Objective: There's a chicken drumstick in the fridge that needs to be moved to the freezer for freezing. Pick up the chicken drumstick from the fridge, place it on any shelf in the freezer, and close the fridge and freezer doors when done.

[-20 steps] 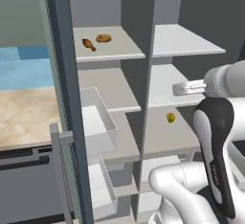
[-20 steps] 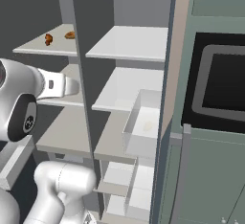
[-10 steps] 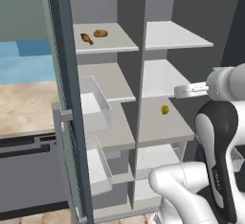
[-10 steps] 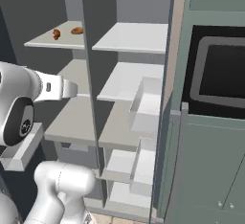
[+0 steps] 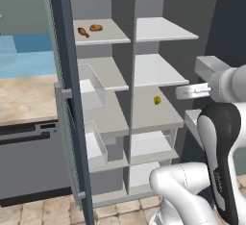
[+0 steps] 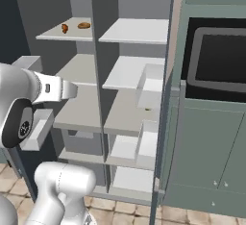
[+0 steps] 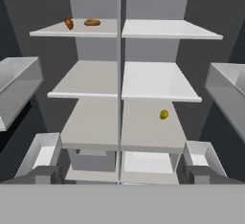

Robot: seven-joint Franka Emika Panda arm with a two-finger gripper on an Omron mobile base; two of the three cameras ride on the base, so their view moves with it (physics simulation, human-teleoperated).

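Observation:
The chicken drumstick (image 5: 83, 31) (image 6: 64, 28) (image 7: 69, 23) lies on the top shelf of the left half of the slate-blue fridge and freezer unit, beside a golden-brown bun (image 5: 96, 27) (image 7: 92, 22). Both doors stand wide open: the left door (image 5: 62, 99) is seen edge-on, and so is the right door (image 6: 168, 99). My gripper (image 5: 186, 93) (image 6: 68, 90) (image 7: 122, 176) is open and holds nothing. It hangs in front of the middle of the unit at middle-shelf height, well below and short of the drumstick.
A small yellow-green fruit (image 5: 157, 100) (image 7: 163, 114) sits on a middle shelf of the right half. Clear bins (image 5: 91, 87) (image 6: 151, 82) jut from both doors. A beige counter (image 5: 24, 99) lies to the left and a black oven (image 6: 216, 60) in pale green cabinets to the right.
The whole picture has shifted in both base views, so the base has moved; the shelves now sit more central. The things on the shelves have not moved. The gripper stays open.

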